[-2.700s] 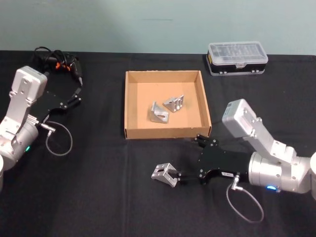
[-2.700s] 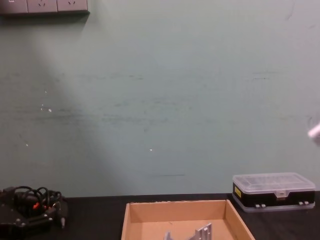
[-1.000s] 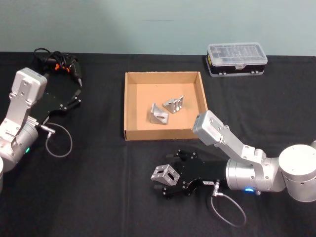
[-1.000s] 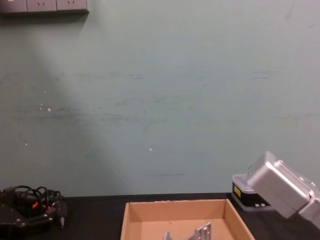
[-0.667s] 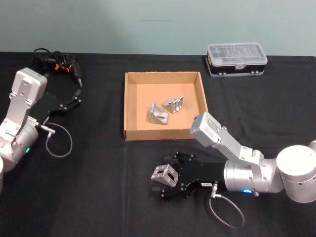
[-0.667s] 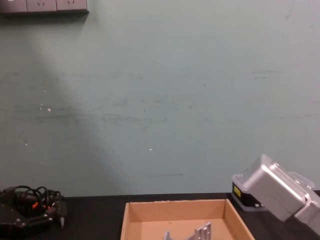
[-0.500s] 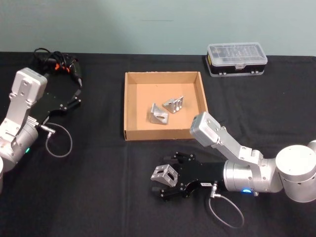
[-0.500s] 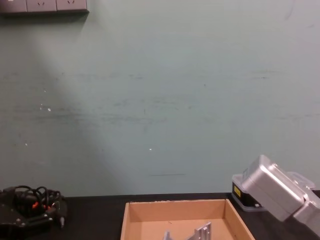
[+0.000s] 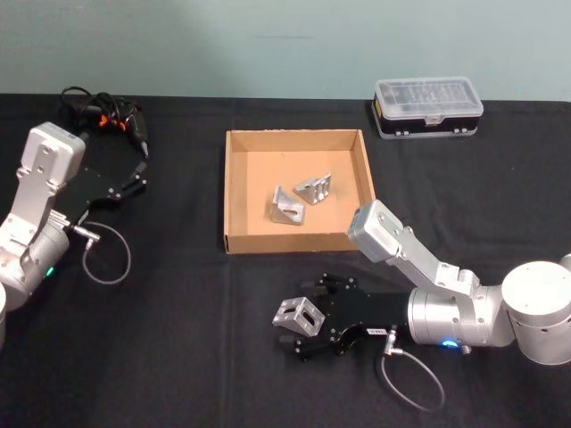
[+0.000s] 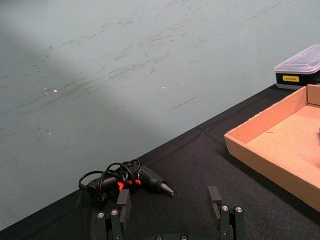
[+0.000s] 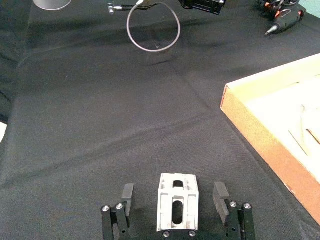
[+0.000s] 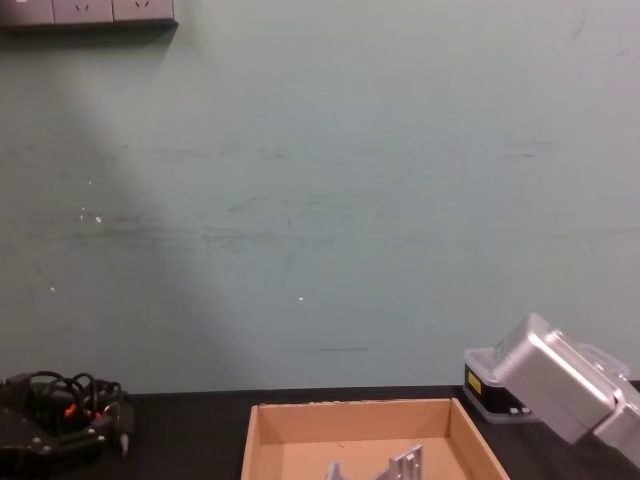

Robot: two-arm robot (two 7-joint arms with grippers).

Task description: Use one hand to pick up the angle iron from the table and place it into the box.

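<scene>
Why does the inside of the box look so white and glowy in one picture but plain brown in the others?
In the right wrist view, light washes out the box floor to near white, beside the angle iron between the right gripper fingers. In the head view, the box looks evenly tan, with soft shadows under the brackets inside.

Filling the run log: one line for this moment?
right gripper: open, straddling angle iron on table | left gripper: parked, open | box: two irons

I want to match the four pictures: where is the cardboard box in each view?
Head view: box, centre.
Chest view: box, bottom centre.
Left wrist view: box, before the clear-lidded case.
Right wrist view: box, beside the angle iron.
Shared landmark: corded screwdriver.
</scene>
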